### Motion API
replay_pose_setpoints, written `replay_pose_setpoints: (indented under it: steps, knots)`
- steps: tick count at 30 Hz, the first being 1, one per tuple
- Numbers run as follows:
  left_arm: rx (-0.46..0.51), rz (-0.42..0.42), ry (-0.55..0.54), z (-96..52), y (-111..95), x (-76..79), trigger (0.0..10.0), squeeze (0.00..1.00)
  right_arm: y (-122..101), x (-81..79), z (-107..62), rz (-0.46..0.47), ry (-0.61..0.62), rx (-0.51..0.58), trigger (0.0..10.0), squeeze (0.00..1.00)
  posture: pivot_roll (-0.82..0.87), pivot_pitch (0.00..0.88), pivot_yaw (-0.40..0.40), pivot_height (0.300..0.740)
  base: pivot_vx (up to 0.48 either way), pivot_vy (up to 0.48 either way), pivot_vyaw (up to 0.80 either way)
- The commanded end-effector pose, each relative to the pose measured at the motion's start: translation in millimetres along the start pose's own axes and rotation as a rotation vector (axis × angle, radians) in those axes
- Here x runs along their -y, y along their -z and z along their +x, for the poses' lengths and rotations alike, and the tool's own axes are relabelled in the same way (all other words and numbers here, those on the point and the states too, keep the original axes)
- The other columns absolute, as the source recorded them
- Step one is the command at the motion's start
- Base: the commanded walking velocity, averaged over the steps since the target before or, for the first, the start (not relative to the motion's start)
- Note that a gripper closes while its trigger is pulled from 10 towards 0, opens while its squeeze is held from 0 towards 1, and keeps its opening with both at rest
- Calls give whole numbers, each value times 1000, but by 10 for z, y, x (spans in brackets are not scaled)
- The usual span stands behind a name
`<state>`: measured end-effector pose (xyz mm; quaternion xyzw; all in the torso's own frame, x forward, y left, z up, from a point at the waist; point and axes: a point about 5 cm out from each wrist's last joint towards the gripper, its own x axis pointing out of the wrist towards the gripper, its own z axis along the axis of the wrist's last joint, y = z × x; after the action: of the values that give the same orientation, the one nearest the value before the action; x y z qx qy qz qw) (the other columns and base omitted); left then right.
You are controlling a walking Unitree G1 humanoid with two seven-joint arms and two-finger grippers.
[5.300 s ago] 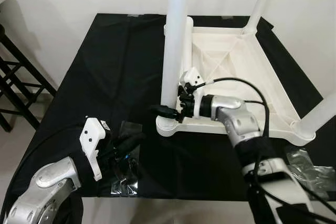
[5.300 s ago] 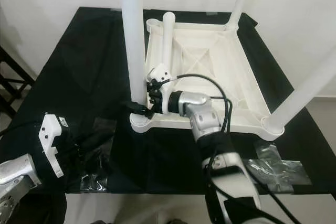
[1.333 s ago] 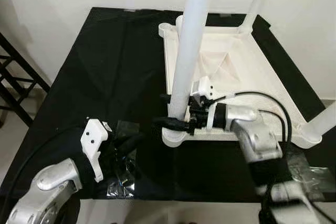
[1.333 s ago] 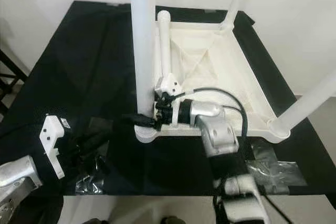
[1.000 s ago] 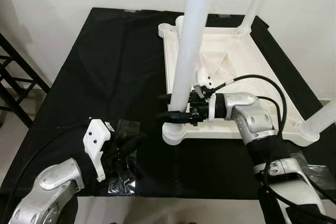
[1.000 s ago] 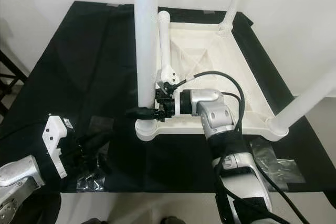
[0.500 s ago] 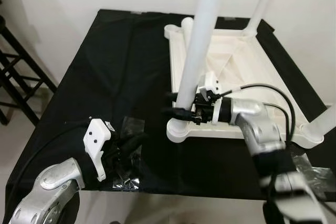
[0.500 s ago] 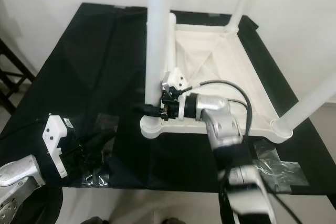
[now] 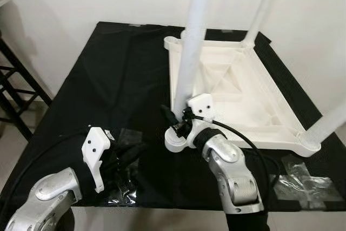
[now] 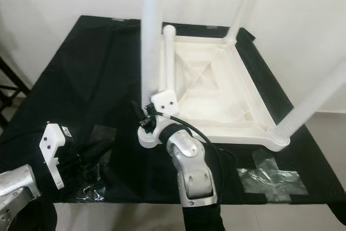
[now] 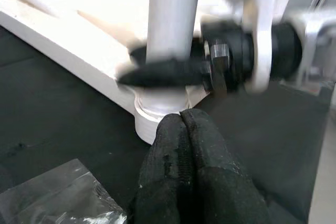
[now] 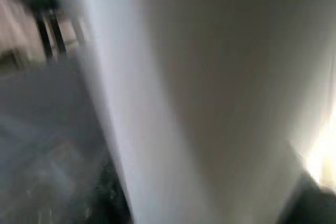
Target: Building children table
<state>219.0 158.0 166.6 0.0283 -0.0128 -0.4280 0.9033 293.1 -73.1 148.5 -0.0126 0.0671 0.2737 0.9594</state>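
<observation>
The upturned white table (image 9: 238,96) lies on my black cloth (image 9: 108,79) — right gripper (image 9: 174,120) clasps its near leg (image 9: 190,58), left gripper (image 11: 181,124) pinched closed.

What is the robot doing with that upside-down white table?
The robot is building a small white table that lies upside down on a black cloth, its legs pointing up. The right gripper is at the bottom of the near leg, where that leg meets its corner socket. The left gripper, fingers shut, rests low over the cloth near a clear plastic bag. Two other legs already stand in their corners.
</observation>
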Motion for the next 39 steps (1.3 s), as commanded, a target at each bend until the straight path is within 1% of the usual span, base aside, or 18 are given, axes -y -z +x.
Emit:
replay_pose_setpoints:
  steps: [1, 4, 7, 9, 10, 12, 13, 15, 16, 20, 21, 22, 23, 34, 36, 37, 38, 39]
  knots:
    - [-14, -5, -7, -23, 34, -9, 10000, 0, 4, 12, 22, 36, -16, -26, 10000, 1000, 77, 129, -60, 740, 0, 0, 0]
    - [-14, -7, -3, -16, 38, -8, 10000, 0, -93, 30, 72, 63, -103, -6, 10000, 1000, 73, 125, -57, 740, 0, 0, 0]
    - [-13, -9, 1, 6, 43, -10, 10000, 0, -284, 125, 133, 16, -422, 79, 10000, 1000, 76, 117, -59, 740, 0, 0, 0]
    - [-13, -9, 2, 11, 44, -10, 10000, 0, -303, 162, 136, -11, -491, 80, 10000, 1000, 76, 117, -59, 740, 0, 0, 0]
    - [-13, -8, 2, 16, 46, -8, 10000, 0, -326, 229, 160, -42, -539, 73, 10000, 561, 85, 114, -65, 740, 0, 0, 0]
    - [-13, -8, 2, 19, 46, -7, 10000, 0, -343, 273, 175, -61, -564, 69, 10000, 561, 85, 114, -65, 740, 0, 0, 0]
    - [-12, -7, 1, 20, 48, -6, 10000, 0, -379, 326, 203, -89, -604, 58, 10000, 0, 89, 113, -65, 740, 0, 0, 0]
    - [-12, -6, -1, 19, 49, -5, 10000, 0, -425, 389, 233, -121, -663, 35, 10000, 0, 92, 112, -63, 740, 0, 0, 0]
    - [-12, -6, -2, 17, 51, -3, 10000, 0, -485, 420, 239, -137, -759, 17, 10000, 0, 94, 111, -63, 740, 0, 0, 0]
    - [-14, -6, -2, 15, 56, -1, 10000, 0, -561, 465, 265, -99, -833, -7, 10000, 0, 97, 111, -62, 740, 0, 0, 0]
    - [-15, -7, -1, 15, 57, 1, 10000, 0, -576, 492, 281, -97, -851, -15, 4392, 0, 99, 110, -63, 740, 0, 0, 0]
    - [-15, -8, -1, 16, 59, 1, 10000, 0, -583, 514, 291, -96, -863, -21, 1647, 0, 99, 110, -63, 740, 0, 0, 0]
    - [-15, -8, 0, 17, 59, 2, 10000, 0, -584, 530, 289, -90, -881, -26, 0, 0, 100, 109, -62, 740, 0, 0, 0]
    - [-13, -9, 1, 21, 59, 4, 10000, 0, -513, 655, 250, -85, -857, 2, 0, 0, 96, 112, -61, 740, 0, 0, 0]
    - [-12, -10, 3, 19, 55, 7, 10000, 0, -426, 735, 169, -110, -716, 20, 0, 0, 86, 120, -60, 740, 0, 0, 0]
    - [-12, -9, 3, 12, 49, 7, 10000, 0, -350, 750, 110, -102, -594, 24, 0, 0, 83, 128, -67, 740, 0, 0, 0]
    - [-12, -9, 3, 12, 49, 7, 10000, 0, -350, 750, 110, -102, -594, 24, 0, 0, 83, 128, -67, 740, 0, 0, 0]
    - [-11, -9, 3, 5, 45, 8, 10000, 0, -285, 752, 66, -86, -484, 19, 0, 0, 82, 129, -68, 740, 0, 0, 0]
